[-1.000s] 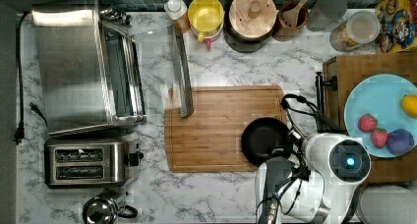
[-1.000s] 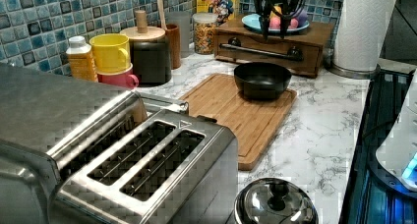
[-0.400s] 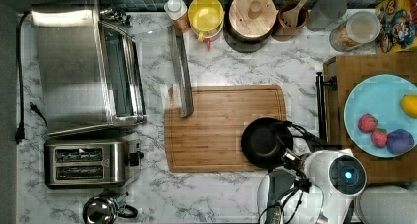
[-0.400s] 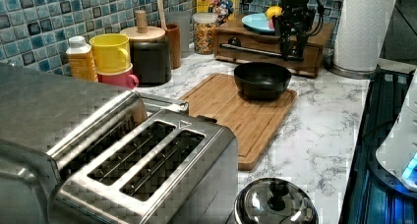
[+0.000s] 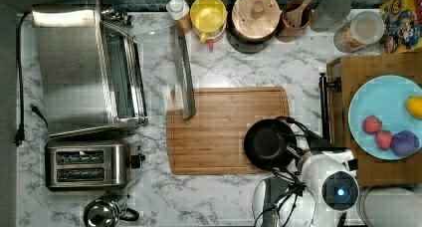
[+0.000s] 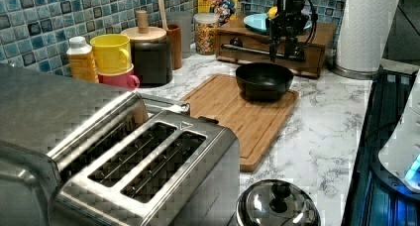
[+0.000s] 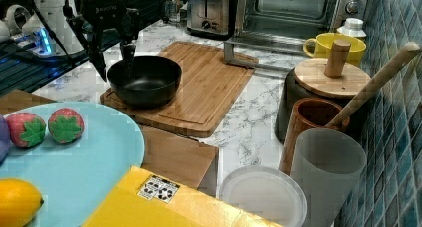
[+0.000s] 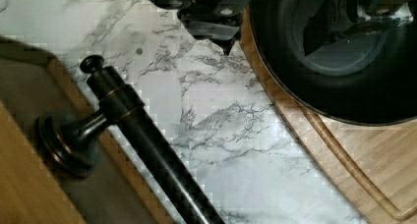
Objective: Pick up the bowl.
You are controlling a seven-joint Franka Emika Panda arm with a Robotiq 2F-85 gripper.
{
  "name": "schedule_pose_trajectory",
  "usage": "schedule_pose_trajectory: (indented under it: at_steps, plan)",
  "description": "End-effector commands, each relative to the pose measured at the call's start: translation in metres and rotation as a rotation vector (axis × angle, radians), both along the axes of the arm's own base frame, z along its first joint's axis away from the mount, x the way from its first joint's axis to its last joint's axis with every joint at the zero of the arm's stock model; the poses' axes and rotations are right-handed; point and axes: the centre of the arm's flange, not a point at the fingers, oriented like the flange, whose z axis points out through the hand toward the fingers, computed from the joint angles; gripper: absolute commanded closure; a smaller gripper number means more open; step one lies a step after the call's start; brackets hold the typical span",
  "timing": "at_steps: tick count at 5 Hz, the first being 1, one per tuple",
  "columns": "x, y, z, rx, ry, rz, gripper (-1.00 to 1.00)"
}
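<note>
The black bowl (image 7: 144, 80) sits on the corner of the wooden board (image 5: 219, 132) on the tabletop (image 5: 234, 62). The hand (image 7: 113, 62) hangs over the bowl's rim with its fingers spread. The bowl looks hard, shiny and slippery, and not too heavy. I think the thin rim is the best place to pinch.

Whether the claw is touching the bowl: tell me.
Cannot tell. The right view shows the claw open over the rim of the bowl, but neither a plain gap nor plain contact at the rim.
</note>
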Motion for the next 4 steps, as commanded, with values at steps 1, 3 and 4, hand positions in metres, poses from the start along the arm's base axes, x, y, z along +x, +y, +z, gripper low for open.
schedule_pose_trajectory:
  at_steps: [1,3,4]
  plan:
    - [0.0,-0.004,-0.023,0.07,0.104,-0.118,0.0]
    - [0.015,-0.002,-0.029,0.077,0.105,-0.148,0.0]
    - [0.012,-0.004,-0.015,0.08,0.025,-0.169,1.0]
